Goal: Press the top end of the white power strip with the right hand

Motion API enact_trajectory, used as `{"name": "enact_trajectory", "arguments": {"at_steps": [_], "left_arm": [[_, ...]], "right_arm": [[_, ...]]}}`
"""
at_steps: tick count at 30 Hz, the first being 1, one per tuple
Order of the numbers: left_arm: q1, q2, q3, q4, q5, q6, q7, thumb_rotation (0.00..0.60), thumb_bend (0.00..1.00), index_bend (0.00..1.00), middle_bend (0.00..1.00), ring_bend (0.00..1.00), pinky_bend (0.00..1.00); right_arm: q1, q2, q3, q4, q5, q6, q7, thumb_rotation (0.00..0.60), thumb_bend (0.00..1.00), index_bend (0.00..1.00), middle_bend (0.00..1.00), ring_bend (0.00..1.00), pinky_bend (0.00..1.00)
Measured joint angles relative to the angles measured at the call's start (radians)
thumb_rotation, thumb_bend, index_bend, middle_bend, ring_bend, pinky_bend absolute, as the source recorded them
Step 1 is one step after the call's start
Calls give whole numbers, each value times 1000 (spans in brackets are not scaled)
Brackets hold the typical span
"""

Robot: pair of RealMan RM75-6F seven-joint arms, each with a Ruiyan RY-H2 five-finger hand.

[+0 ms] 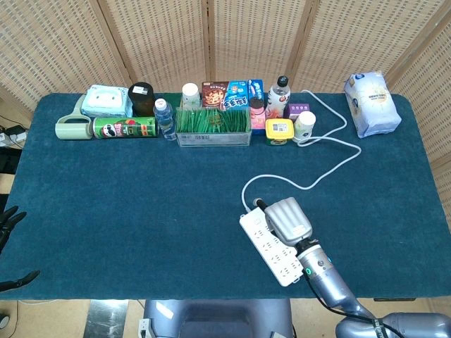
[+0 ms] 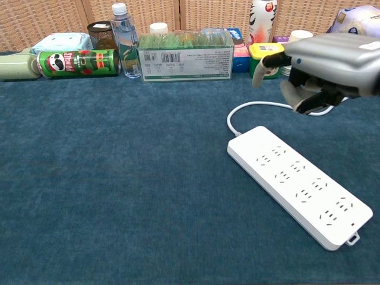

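The white power strip point(image 1: 271, 247) point(image 2: 300, 184) lies slantwise on the blue cloth near the front edge, its top end toward the cable point(image 1: 246, 190) point(image 2: 233, 117). My right hand point(image 1: 287, 220) point(image 2: 323, 62) hovers above the strip's top end, clear of it and holding nothing. One finger point(image 2: 259, 69) sticks forward while the others curl under the palm. My left hand point(image 1: 8, 224) shows only as dark fingers at the far left edge of the head view, spread apart and off the table.
A row of goods lines the back edge: a green chips can point(image 1: 125, 127), a water bottle point(image 2: 122, 39), a clear box of green sticks point(image 1: 213, 124), a yellow-lidded jar point(image 2: 266, 59), a paper cup point(image 1: 304, 125). A white bag point(image 1: 371, 103) sits back right.
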Motion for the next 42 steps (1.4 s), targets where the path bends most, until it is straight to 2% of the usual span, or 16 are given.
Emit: {"name": "enact_trajectory", "arguments": {"at_steps": [2,4,5,10,13,18,26,42], "left_arm": [[2,1,1,0,6,6,-1,600,113,0,0,0,21],[4,1,3,0,14,11,-2,600,112,0,0,0,22],[7,1,4,0,20,16,-1,600,113,0,0,0,21],[13,-1,11,-2,32,23,8,600,113,0,0,0,22],[14,-2,14,-9,38,21,16,600,113,0,0,0,22],[17,-6,15,-15,42,26,28,600,113,0,0,0,21],[22,-9,15,-18,40,31,43,600,113,0,0,0,21],[21,-14,12,-23,37,30,62,600,111,0,0,0,21]], "right_arm": [[-31,24,-21,4,-75,30,65,600,222,115,550,682,815],[-61,49,-44,12,-143,56,122,600,56,94,412,524,676],[-83,67,-61,20,-188,77,162,600,11,89,346,445,594],[-174,146,-127,58,-321,162,304,600,0,85,178,215,286],[-223,187,-155,83,-388,222,351,600,0,85,127,136,200],[-310,220,-192,129,-461,317,431,600,0,85,114,115,135],[-462,189,-214,242,-548,472,435,600,0,85,107,115,114],[-523,168,-167,279,-540,456,466,600,0,87,105,115,124]]}}
